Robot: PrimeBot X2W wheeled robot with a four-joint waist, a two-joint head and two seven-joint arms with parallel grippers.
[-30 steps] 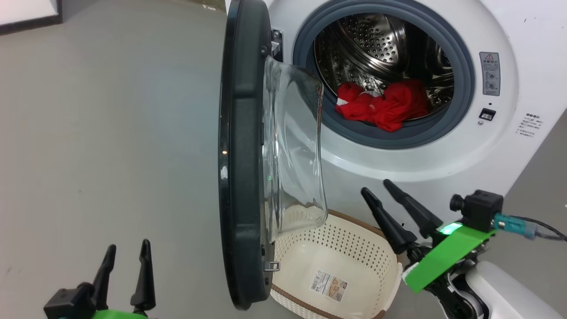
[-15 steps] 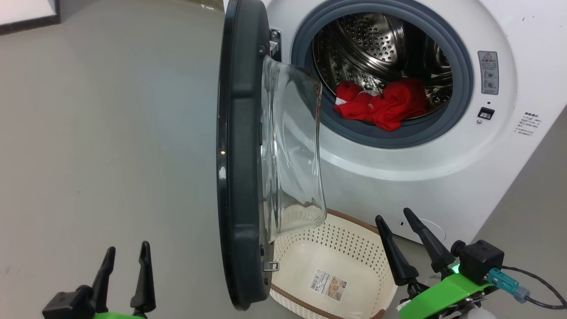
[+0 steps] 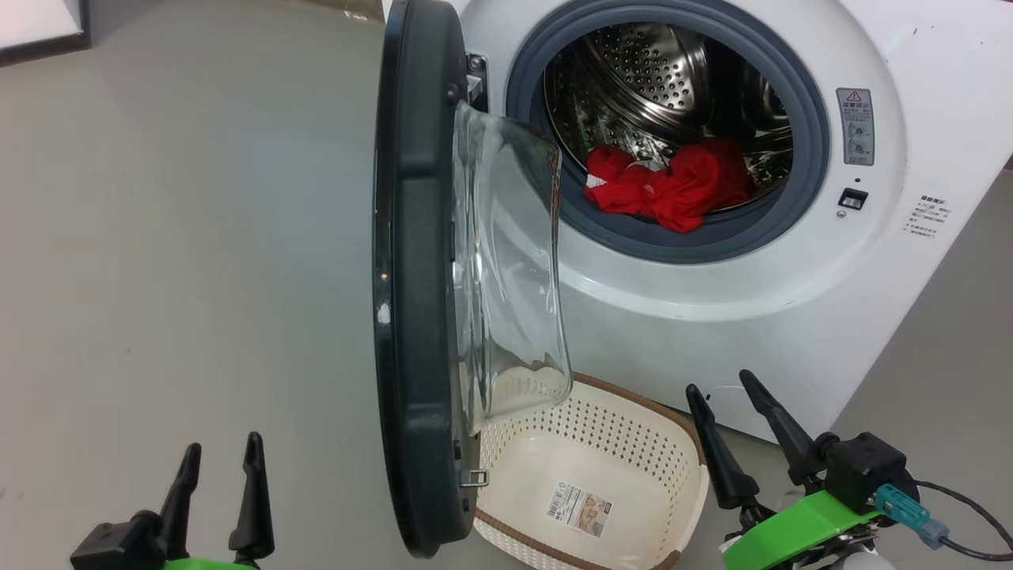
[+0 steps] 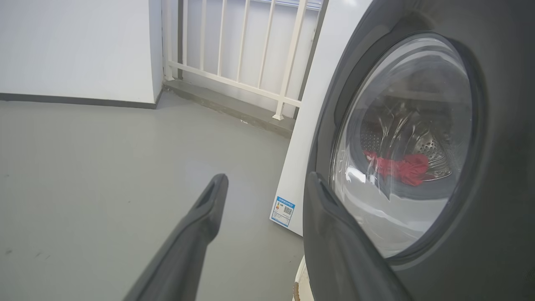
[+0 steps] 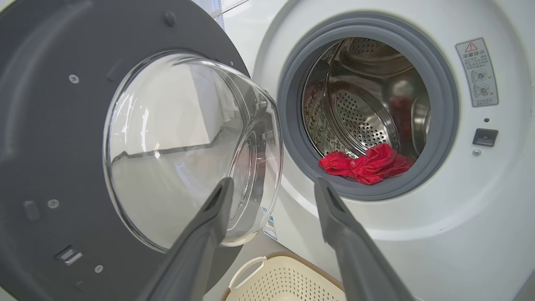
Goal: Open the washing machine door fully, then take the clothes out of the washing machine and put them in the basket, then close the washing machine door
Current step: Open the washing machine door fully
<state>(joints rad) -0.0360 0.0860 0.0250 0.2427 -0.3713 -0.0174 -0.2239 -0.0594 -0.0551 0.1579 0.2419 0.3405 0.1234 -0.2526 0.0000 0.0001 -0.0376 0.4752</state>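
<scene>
The washing machine (image 3: 712,301) stands with its door (image 3: 415,277) swung out edge-on toward me, its glass bowl (image 3: 506,261) bulging to the right. Red clothes (image 3: 665,186) lie at the front of the steel drum; the right wrist view also shows the clothes (image 5: 368,164). The cream basket (image 3: 586,483) sits on the floor below the door, nothing in it but a sticker. My left gripper (image 3: 220,455) is open at the lower left, left of the door. My right gripper (image 3: 720,388) is open at the lower right, above the basket's right rim, holding nothing.
Grey floor (image 3: 182,237) spreads to the left of the door. A white railing (image 4: 238,62) and a white wall (image 4: 75,46) stand behind the machine in the left wrist view. A cable (image 3: 961,518) trails from the right wrist.
My right gripper has dropped from in front of the machine's lower panel to beside the basket's right rim. The head camera has shifted a little. The left gripper has not moved.
</scene>
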